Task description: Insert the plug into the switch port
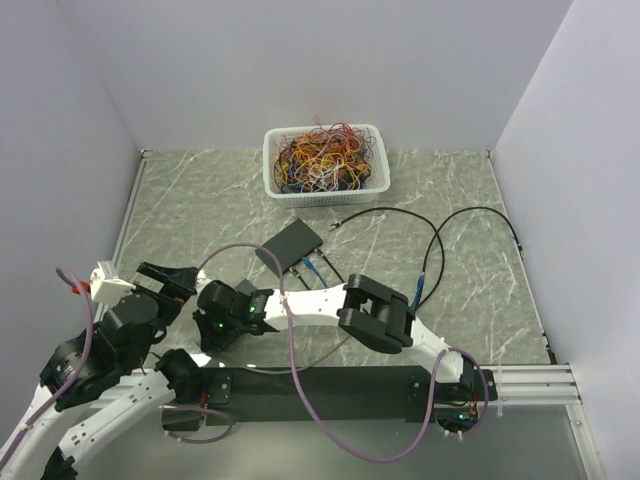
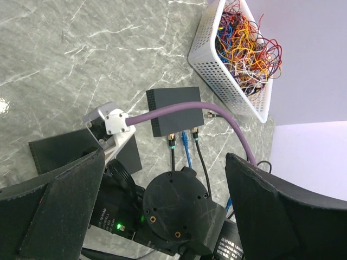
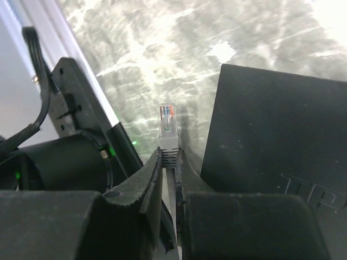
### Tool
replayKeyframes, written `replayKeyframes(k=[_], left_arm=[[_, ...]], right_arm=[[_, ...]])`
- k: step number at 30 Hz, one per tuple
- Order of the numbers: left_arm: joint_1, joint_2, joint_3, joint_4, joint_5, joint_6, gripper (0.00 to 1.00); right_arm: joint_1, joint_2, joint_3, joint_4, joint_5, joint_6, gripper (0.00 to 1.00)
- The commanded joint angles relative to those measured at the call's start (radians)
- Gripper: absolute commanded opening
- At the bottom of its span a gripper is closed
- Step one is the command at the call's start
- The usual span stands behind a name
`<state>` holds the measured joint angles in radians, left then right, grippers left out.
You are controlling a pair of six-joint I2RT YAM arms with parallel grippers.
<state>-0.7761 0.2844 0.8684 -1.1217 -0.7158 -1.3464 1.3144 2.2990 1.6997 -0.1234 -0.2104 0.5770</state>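
My right gripper [image 3: 168, 155] is shut on the grey boot of a clear plug [image 3: 168, 127], which sticks out ahead of the fingertips just above the marble table. Close on the plug's right lies a flat black box [image 3: 271, 141] embossed with "TP". It also shows as a dark slab [image 2: 57, 154] beyond the right wrist. A black switch [image 1: 292, 243] [image 2: 174, 111] lies mid-table with three cables plugged into its near side. My left gripper [image 2: 162, 157] [image 1: 172, 288] stands wide open with nothing in it, just left of the right wrist [image 1: 232, 310].
A white basket [image 1: 325, 192] [image 2: 217, 70] full of tangled coloured wires stands at the back. Black cables [image 1: 470, 215] loop over the table on the right. The right arm [image 1: 378, 315] reaches across the near side. White walls enclose three sides.
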Motion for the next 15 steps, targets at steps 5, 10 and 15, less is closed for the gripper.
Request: replayKeyframes(k=[5, 10, 15], left_arm=[[-0.003, 0.025, -0.008, 0.030, -0.007, 0.033, 0.99], [-0.002, 0.041, -0.019, 0.042, -0.005, 0.026, 0.99], [-0.003, 0.052, -0.051, 0.086, 0.003, 0.035, 0.99]], right_arm=[[-0.073, -0.053, -0.161, 0.022, 0.121, 0.038, 0.00], [-0.142, -0.171, -0.334, 0.068, 0.161, 0.015, 0.00], [-0.172, -0.263, -0.429, 0.064, 0.203, -0.031, 0.00]])
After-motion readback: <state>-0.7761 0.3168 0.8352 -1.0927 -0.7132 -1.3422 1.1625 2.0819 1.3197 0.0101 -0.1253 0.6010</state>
